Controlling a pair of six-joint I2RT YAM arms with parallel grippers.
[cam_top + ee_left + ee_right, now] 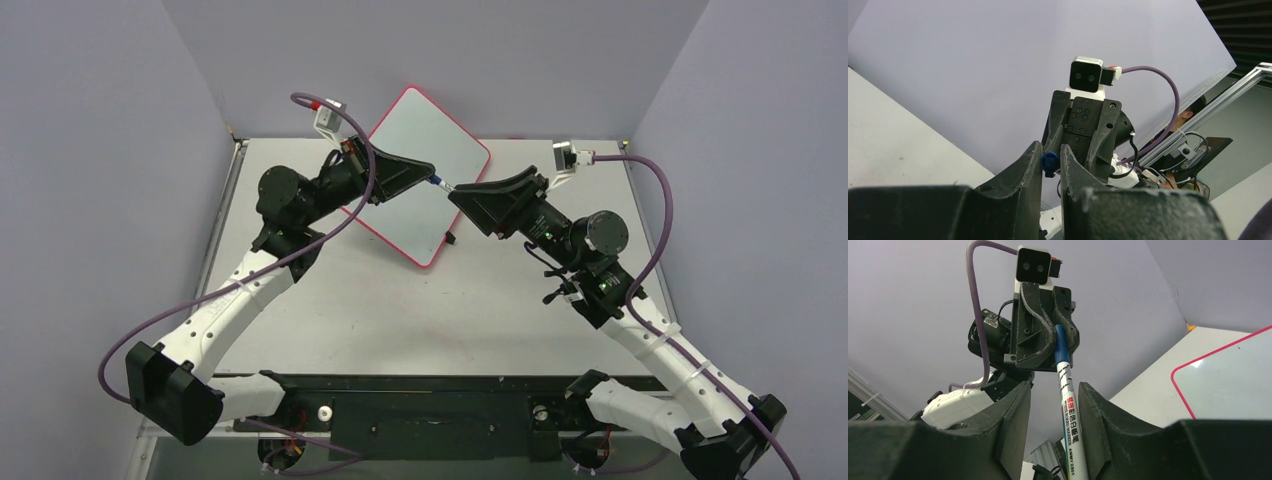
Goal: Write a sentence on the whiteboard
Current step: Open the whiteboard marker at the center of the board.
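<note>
— Whiteboard (430, 140) writing, fingers first: what do they hold?
— The left gripper (1050, 155) is clamped on the blue cap (1049, 163) of the marker (1069, 425). The right gripper (1054, 387) brackets the white barrel with a gap on one side, so it is not yet gripping.
— And beyond the fingers?
— Both grippers meet in the air over the board's right edge. The board sits diamond-wise at the back of the table (500, 300); whether flat or propped cannot be told.
— Progress?
— No sentence shows and the surface looks blank. Judged stage: uncapping. Left to do: free the cap, lower the tip, write every word.
</note>
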